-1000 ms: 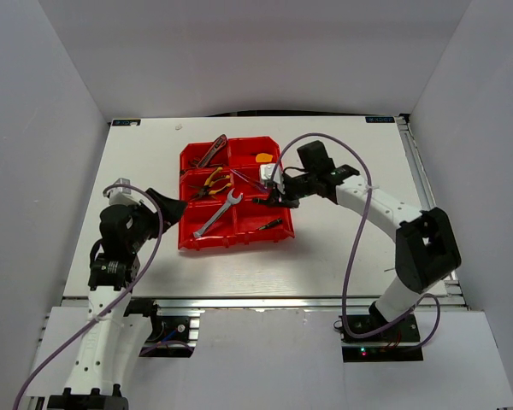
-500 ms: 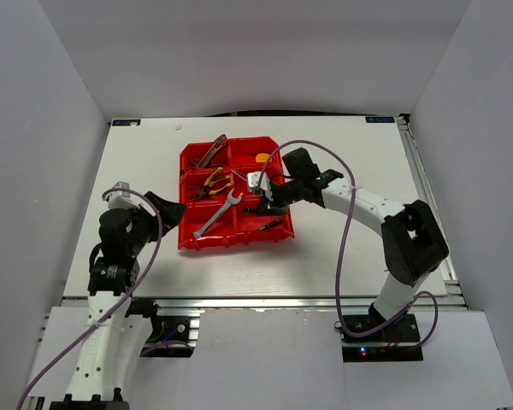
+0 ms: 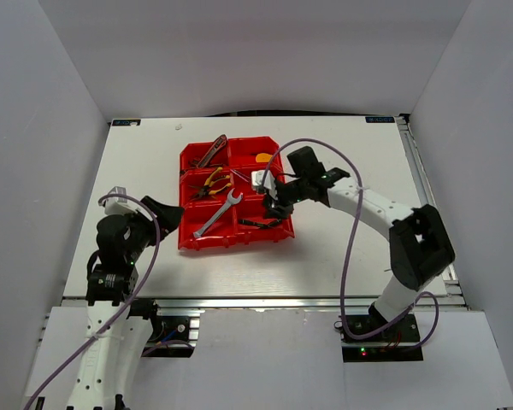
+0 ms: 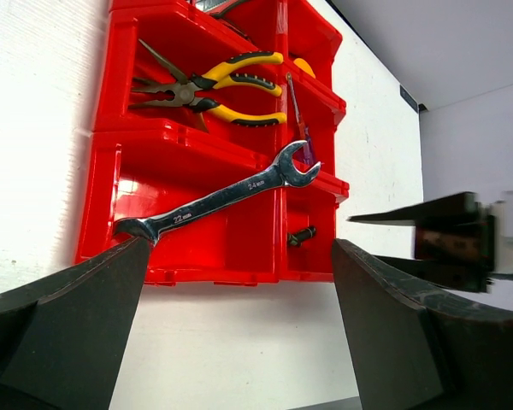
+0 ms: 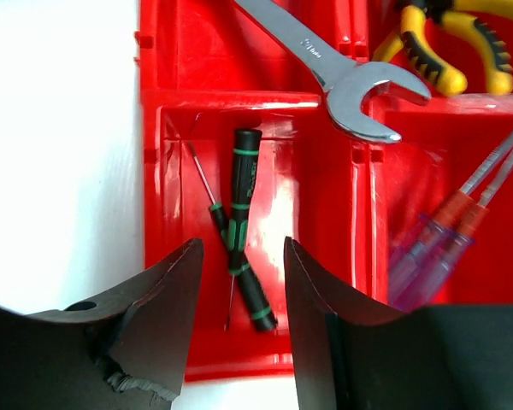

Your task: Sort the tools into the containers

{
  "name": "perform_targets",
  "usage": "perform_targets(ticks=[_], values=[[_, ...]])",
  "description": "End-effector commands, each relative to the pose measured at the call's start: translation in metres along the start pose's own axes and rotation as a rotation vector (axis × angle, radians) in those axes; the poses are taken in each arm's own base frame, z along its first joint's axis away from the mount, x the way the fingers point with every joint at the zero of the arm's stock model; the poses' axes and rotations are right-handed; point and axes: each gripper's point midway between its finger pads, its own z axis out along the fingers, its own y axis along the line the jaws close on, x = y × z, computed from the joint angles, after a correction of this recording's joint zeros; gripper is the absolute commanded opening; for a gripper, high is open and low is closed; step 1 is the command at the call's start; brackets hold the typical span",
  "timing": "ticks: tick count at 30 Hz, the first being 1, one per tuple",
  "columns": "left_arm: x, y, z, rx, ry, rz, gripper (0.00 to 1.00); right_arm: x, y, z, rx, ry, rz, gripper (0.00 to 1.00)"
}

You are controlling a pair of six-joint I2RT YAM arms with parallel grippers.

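Red bins (image 3: 231, 244) held the tools. Two green-black screwdrivers (image 5: 239, 231) lay crossed in the near right compartment, under the right gripper (image 5: 241, 256), whose fingers stood apart and pinched nothing. The wrench (image 4: 222, 198) spanned the near left compartment. The left gripper (image 4: 239, 246) gaped wide beside the bins, holding nothing.

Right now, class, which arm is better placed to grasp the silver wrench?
Left. The left pincer is open and aimed at the wrench; the right pincer hangs over the green-black screwdrivers.

Bins (image 4: 197, 248) glossy red plastic; wrench (image 4: 218, 198) smooth bright metal; pliers (image 4: 193, 89) handles matt yellow-black; table (image 4: 34, 128) matt white.
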Motion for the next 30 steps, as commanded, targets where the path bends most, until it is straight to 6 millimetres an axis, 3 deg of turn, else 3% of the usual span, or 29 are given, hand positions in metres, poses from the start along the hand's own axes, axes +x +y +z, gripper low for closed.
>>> perform_targets(ticks=[1,4,7,13,14,19,20,23,30], values=[[-0.008,-0.004,-0.006,0.000,-0.027,0.000,0.98,-0.028,0.000,-0.047,0.053,-0.032,-0.077,0.50],[-0.007,-0.004,-0.006,0.004,-0.025,0.001,0.98,-0.020,0.005,-0.074,0.070,-0.001,-0.125,0.51],[-0.006,-0.004,-0.008,0.010,-0.026,0.005,0.98,0.009,0.014,-0.101,0.066,0.096,-0.141,0.54],[-0.006,-0.006,-0.011,0.024,-0.034,0.018,0.98,0.092,0.063,-0.160,-0.049,0.381,-0.057,0.62],[-0.005,-0.005,-0.009,0.021,-0.028,0.023,0.98,0.113,0.078,-0.174,-0.095,0.459,-0.050,0.67],[-0.005,-0.005,-0.003,0.020,-0.006,0.034,0.98,0.160,0.117,-0.222,-0.162,0.675,-0.141,0.68],[-0.003,-0.007,-0.002,0.029,0.007,0.037,0.98,0.180,0.130,-0.234,-0.223,0.758,-0.180,0.68],[0.001,-0.007,0.004,0.036,0.034,0.038,0.98,0.205,0.139,-0.263,-0.239,0.912,-0.239,0.68],[0.005,-0.006,0.009,0.045,0.059,0.039,0.98,0.259,0.160,-0.288,-0.357,1.092,-0.243,0.68]])
